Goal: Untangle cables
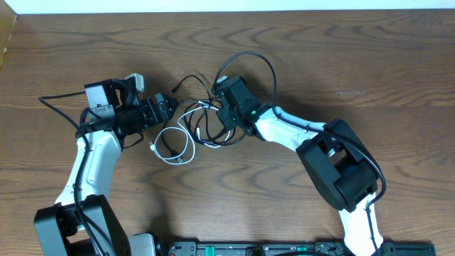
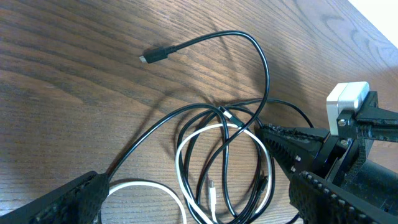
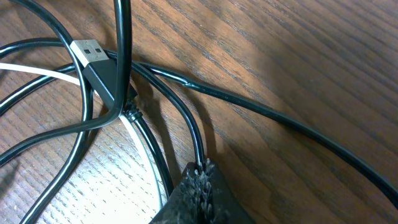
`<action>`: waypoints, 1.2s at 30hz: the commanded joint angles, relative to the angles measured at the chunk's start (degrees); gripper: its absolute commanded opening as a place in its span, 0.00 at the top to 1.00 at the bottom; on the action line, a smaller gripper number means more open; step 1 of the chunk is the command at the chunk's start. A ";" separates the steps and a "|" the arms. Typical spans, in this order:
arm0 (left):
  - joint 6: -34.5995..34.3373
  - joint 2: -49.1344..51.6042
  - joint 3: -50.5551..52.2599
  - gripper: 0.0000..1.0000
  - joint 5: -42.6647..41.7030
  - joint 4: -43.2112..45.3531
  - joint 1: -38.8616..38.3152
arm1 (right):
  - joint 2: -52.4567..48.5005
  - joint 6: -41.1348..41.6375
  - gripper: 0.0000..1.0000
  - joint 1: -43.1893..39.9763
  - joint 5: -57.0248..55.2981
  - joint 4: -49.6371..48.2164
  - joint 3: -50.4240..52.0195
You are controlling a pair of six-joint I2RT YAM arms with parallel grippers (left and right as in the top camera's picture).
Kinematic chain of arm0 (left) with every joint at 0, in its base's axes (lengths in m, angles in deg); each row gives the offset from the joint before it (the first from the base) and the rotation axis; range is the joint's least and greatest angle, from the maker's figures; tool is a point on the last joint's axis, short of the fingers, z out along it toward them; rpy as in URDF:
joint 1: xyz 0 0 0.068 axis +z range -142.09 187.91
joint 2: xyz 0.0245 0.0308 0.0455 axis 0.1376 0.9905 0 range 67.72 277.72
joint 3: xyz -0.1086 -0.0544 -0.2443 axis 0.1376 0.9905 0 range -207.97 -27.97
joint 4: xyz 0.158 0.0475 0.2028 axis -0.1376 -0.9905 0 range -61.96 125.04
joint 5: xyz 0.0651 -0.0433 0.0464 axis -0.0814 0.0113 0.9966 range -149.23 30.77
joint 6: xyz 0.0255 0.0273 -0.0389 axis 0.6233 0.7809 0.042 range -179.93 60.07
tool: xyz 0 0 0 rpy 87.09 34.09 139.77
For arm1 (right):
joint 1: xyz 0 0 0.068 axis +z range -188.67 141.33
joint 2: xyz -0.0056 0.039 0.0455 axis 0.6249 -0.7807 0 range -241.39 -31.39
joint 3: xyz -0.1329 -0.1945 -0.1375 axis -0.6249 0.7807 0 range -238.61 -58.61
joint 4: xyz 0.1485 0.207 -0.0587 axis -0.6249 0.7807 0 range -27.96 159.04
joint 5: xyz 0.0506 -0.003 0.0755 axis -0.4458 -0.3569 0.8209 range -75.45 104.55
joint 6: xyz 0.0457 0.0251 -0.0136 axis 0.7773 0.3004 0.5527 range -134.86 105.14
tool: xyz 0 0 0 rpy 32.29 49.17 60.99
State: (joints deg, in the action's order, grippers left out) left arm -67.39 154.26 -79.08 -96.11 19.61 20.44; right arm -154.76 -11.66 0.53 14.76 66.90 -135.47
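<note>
**Overhead:** the three cables lie tangled on the worktop [image 1: 370,71] between the arms. The two black cables loop through and around the white cable [image 1: 190,146], whose ring sits toward the left arm. The left gripper [image 1: 165,108] faces the tangle from one side, jaws spread wide and holding nothing. The right gripper [image 1: 225,122] meets it from the other side, jaws closed. **Left wrist:** the spread jaws frame the crossings of black and white strands, a stance we judge to be readiness to take one strand. One black cable's small plug [image 2: 146,58] lies free on bare wood, well apart from the knot. **Right wrist:** a black strand [image 3: 198,140] runs straight into the closed tips, so we read the jaws as pinching a black cable, probably to anchor it while the other arm works. A black USB plug [image 3: 93,55] rests across neighbouring strands close by, with the white cable [image 3: 37,71] passing near it.
</note>
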 commanded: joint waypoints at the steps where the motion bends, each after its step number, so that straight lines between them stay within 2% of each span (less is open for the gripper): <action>1: 0.37 0.44 0.02 0.02 0.52 -0.17 -0.09 | -0.76 -0.15 0.99 0.59 -0.28 0.00 0.35; 12: 0.35 0.44 0.02 0.02 0.52 -0.17 -0.09 | 6.12 -0.15 0.99 0.55 -0.24 -1.22 0.35; 24: 0.35 0.44 0.02 0.02 0.52 -0.20 -0.09 | 6.05 -1.66 0.99 0.55 -0.28 3.13 0.39; 36: 0.35 0.44 0.02 0.02 0.52 -0.20 -0.09 | 3.45 -1.66 0.99 0.44 -0.28 1.99 0.63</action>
State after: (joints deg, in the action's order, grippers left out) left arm -67.39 154.26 -79.08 -96.11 19.61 20.44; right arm -149.87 -12.56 0.53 14.76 69.26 -135.34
